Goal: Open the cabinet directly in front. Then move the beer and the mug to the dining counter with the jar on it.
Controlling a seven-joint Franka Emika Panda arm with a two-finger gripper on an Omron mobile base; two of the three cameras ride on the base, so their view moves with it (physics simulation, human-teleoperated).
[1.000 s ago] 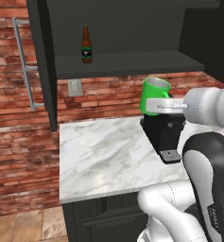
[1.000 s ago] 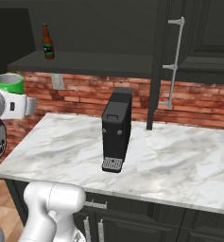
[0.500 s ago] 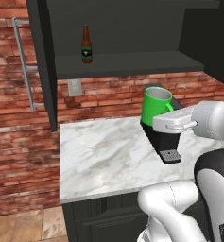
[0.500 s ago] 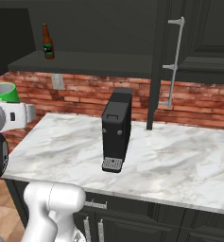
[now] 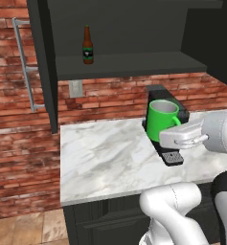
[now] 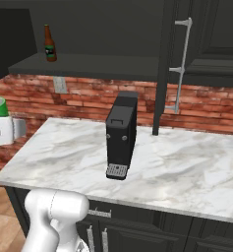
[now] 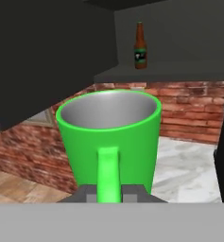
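You have the green mug (image 5: 161, 118) clamped by its handle in the gripper (image 7: 108, 193), upright, held in the air well to the left of the black coffee machine (image 6: 121, 135). In the hand view the jaws pinch the handle from both sides. The beer bottle (image 5: 87, 45) stands upright on the dark shelf of the open cabinet (image 5: 129, 64), well apart from the mug, near the shelf's left end.
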